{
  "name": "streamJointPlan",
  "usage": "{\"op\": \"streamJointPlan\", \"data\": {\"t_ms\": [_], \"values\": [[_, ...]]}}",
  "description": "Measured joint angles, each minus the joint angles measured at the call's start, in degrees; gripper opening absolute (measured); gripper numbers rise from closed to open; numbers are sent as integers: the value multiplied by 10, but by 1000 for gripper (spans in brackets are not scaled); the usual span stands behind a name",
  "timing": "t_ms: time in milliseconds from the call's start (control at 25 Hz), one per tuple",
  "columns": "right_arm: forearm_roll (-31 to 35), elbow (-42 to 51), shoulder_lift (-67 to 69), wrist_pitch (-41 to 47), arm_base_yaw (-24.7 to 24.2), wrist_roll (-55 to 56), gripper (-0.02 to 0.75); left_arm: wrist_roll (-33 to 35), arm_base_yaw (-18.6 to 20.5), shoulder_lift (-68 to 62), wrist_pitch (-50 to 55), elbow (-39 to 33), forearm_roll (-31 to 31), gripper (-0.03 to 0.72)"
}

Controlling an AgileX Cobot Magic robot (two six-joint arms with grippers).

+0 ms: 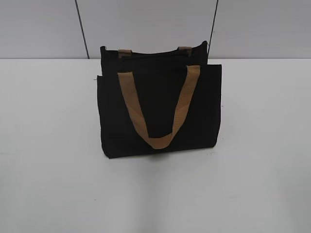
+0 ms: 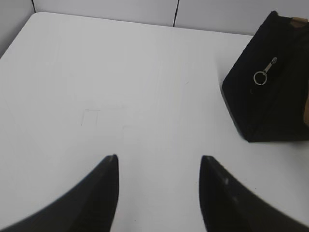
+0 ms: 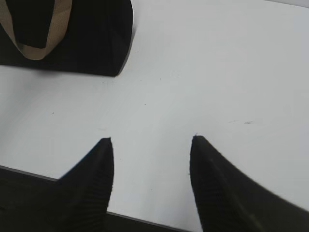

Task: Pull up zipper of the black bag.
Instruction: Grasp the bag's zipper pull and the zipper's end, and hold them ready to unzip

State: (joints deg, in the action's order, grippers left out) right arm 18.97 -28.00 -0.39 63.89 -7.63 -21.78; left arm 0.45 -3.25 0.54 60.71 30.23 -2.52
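Note:
The black bag (image 1: 160, 111) stands upright on the white table, its tan handle (image 1: 160, 109) hanging down the front. In the left wrist view the bag's end (image 2: 270, 92) shows at the right, with the zipper's silver ring pull (image 2: 260, 77) hanging on it. The right wrist view shows the bag's lower corner (image 3: 91, 43) at top left. My left gripper (image 2: 158, 157) is open and empty over bare table, well short of the bag. My right gripper (image 3: 152, 139) is open and empty near the table's front edge. Neither gripper shows in the exterior view.
The white table (image 1: 53, 160) spreads around the bag. A grey panelled wall (image 1: 146, 24) stands behind it. The table's front edge (image 3: 145, 217) runs just under my right gripper.

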Motion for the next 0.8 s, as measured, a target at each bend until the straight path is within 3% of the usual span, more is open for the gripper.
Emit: {"op": "streamJointPlan", "data": {"t_ms": [600, 800], "values": [[0, 0, 0, 0, 0, 0, 400, 1, 0, 0, -2, 1, 0, 403], [0, 0, 0, 0, 0, 0, 400, 9, 0, 0, -109, 11, 3, 403]]}}
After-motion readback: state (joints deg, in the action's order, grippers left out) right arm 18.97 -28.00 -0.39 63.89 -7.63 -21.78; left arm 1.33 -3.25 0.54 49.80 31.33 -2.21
